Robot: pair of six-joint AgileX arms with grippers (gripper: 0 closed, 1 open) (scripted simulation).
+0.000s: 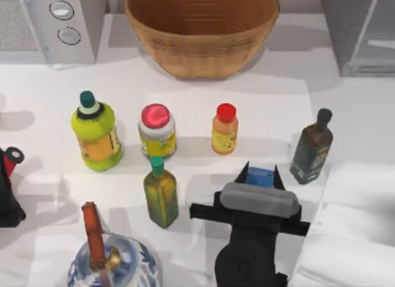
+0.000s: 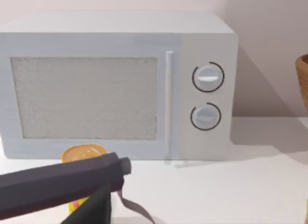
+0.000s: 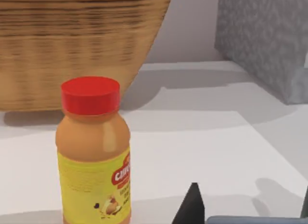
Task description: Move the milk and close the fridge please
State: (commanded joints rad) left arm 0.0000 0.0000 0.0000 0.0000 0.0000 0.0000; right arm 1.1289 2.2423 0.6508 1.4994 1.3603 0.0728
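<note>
The milk (image 1: 260, 176) shows its blue top between the two dark fingers of my right gripper (image 1: 261, 173), front right of centre on the table. The fingers sit against both of its sides, shut on it. In the right wrist view one fingertip (image 3: 192, 207) stands beside the carton's top edge (image 3: 250, 219). The fridge (image 1: 361, 34) is the grey box with a pale door panel at the back right corner; its grey side (image 3: 264, 41) rises at the far right. My left gripper (image 1: 7, 188) is parked at the table's left edge.
An orange red-capped bottle (image 1: 224, 129) stands just behind the milk, a dark bottle (image 1: 311, 148) to its right, and a green oil bottle (image 1: 161, 191) to its left. A wicker basket (image 1: 202, 28), microwave (image 1: 52, 21), yellow-green bottle (image 1: 96, 133), red-lidded jar (image 1: 157, 132) and blue-white teapot (image 1: 111, 259) also stand around.
</note>
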